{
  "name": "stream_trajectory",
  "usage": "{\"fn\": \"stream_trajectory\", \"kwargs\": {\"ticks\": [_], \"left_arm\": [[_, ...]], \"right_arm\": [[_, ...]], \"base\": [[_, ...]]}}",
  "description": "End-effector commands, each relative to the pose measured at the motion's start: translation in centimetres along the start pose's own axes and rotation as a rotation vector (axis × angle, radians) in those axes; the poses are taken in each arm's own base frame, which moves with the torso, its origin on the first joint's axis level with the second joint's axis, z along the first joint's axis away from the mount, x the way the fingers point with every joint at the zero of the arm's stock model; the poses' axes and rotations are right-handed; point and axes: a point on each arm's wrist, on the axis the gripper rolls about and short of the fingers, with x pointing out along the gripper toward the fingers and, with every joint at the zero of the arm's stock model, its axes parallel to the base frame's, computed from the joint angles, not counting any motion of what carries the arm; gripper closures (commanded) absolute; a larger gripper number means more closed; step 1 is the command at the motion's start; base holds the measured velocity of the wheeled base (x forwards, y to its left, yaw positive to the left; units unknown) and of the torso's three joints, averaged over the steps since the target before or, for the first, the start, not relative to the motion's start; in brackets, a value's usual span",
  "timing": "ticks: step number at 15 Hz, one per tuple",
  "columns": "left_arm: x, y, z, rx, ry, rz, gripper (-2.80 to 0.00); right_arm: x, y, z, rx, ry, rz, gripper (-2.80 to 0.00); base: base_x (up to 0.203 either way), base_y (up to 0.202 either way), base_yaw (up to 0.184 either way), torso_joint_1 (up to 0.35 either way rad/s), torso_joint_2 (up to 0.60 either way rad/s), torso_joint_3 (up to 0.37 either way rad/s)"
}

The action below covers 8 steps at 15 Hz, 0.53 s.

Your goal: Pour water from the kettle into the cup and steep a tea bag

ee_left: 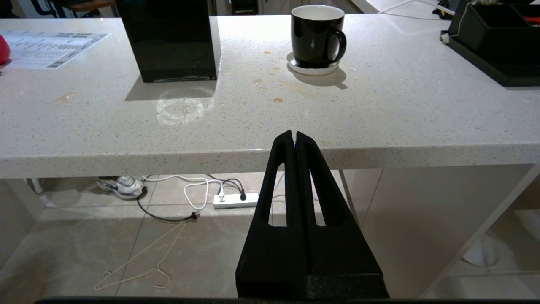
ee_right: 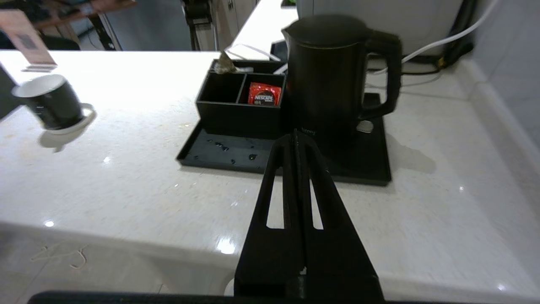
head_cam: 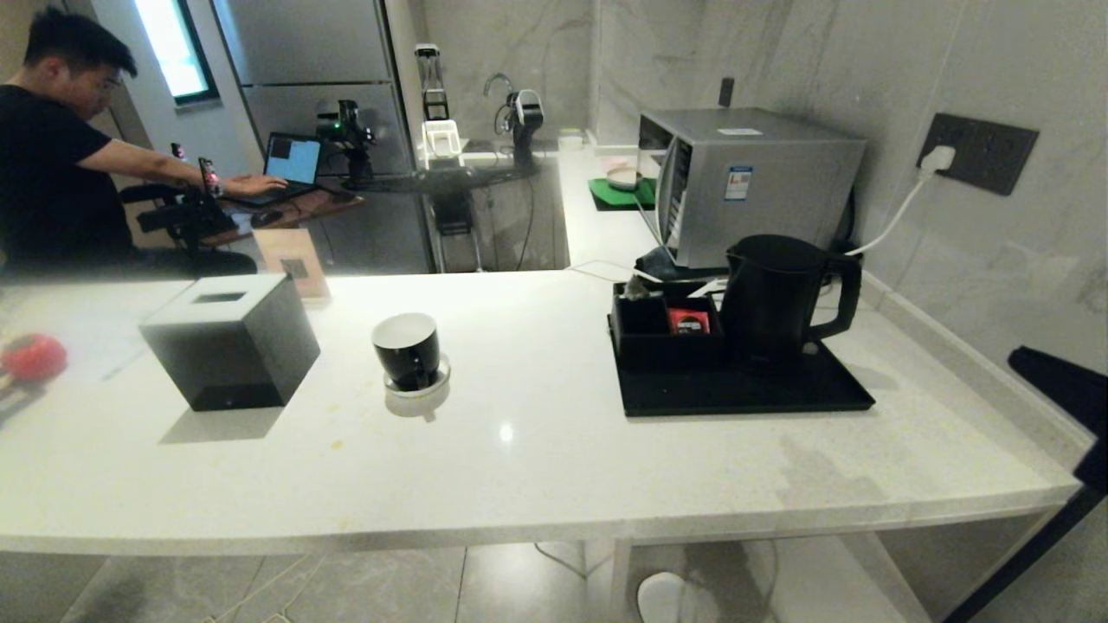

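We see a pale speckled stone counter (head_cam: 537,450), polished enough to throw back lamp glints. The kettle (head_cam: 773,298) on the right looks like matt black plastic, standing on a matt black tray (head_cam: 744,394). The cup (head_cam: 407,348) is glossy black glazed ceramic, white inside, on a smooth white saucer (head_cam: 418,386). We read the box (head_cam: 229,339) on the left as shiny dark plastic. The microwave (head_cam: 753,177) at the far right has brushed grey metal sides. The red packet (ee_right: 264,94) is glossy foil.

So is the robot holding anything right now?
No. The left gripper and the right gripper are both shut on nothing, and the kettle stands untouched.
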Motion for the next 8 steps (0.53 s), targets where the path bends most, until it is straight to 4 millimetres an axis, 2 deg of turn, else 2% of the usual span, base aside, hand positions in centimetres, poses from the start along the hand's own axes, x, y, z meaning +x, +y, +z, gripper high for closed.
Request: {"fn": "stream_trajectory", "kwargs": {"ticks": [1, 4, 5, 8], "left_arm": [[0.0, 0.0, 0.0, 0.0, -0.001, 0.001, 0.0], [0.0, 0.0, 0.0, 0.0, -0.001, 0.001, 0.0], [0.0, 0.0, 0.0, 0.0, -0.001, 0.001, 0.0], [0.0, 0.0, 0.0, 0.0, -0.001, 0.001, 0.0]], "right_arm": [[4.6, -0.9, -2.1, 0.013, 0.112, -0.029, 0.0], [7.2, -2.2, -3.6, 0.021, 0.146, -0.075, 0.0], [7.8, -2.7, -4.1, 0.024, 0.158, -0.092, -2.8], [9.5, -4.1, -5.8, 0.037, 0.209, -0.138, -2.8]], "base": [[0.0, 0.0, 0.0, 0.0, 0.0, 0.0], [0.0, 0.0, 0.0, 0.0, 0.0, 0.0], [0.0, 0.0, 0.0, 0.0, 0.0, 0.0], [0.0, 0.0, 0.0, 0.0, 0.0, 0.0]]}}
